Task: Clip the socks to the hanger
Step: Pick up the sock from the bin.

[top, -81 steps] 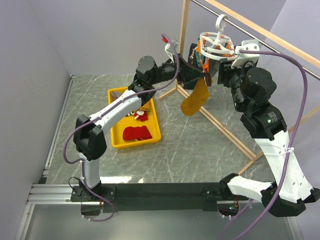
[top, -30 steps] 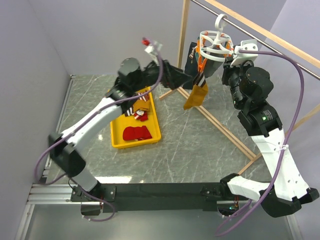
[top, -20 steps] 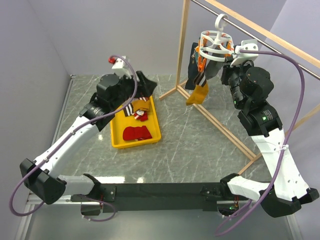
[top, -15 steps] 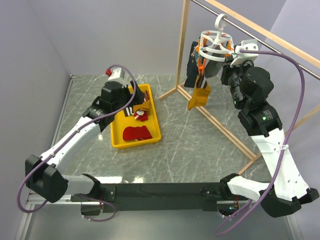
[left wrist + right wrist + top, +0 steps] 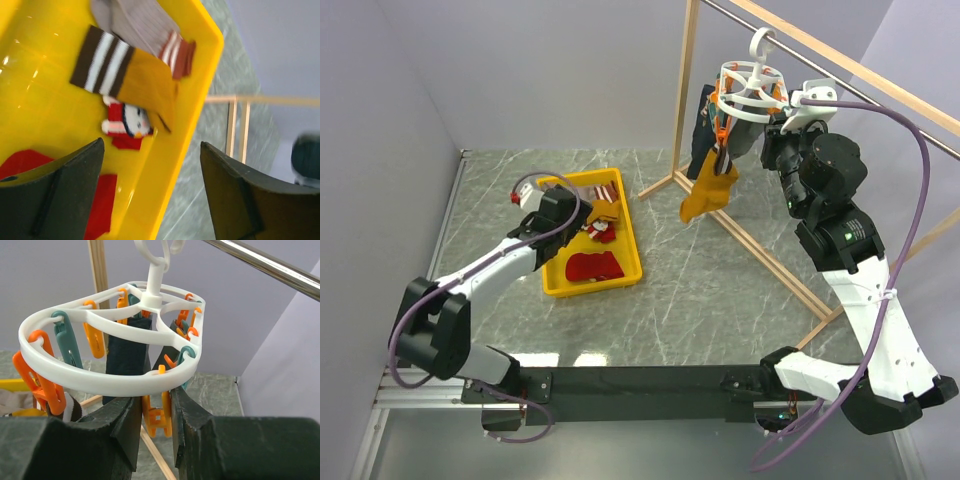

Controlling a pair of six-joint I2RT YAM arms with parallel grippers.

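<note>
Marble table (image 5: 700,290), lilac walls (image 5: 550,70); I see left gripper (image 5: 150,147) fingers apart over tray (image 5: 200,90) of socks (image 5: 145,85), right gripper (image 5: 156,399) pinching an orange hanger (image 5: 100,382) clip (image 5: 159,420).

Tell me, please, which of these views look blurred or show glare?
Left wrist view: soft with motion blur, small glare spots on the yellow tray, the left fingers dark and unfocused. Right wrist view: the hanger is crisp, the near right fingers soft. Top external view: sharp and evenly lit, bright glare patches on the table's near edge.
</note>
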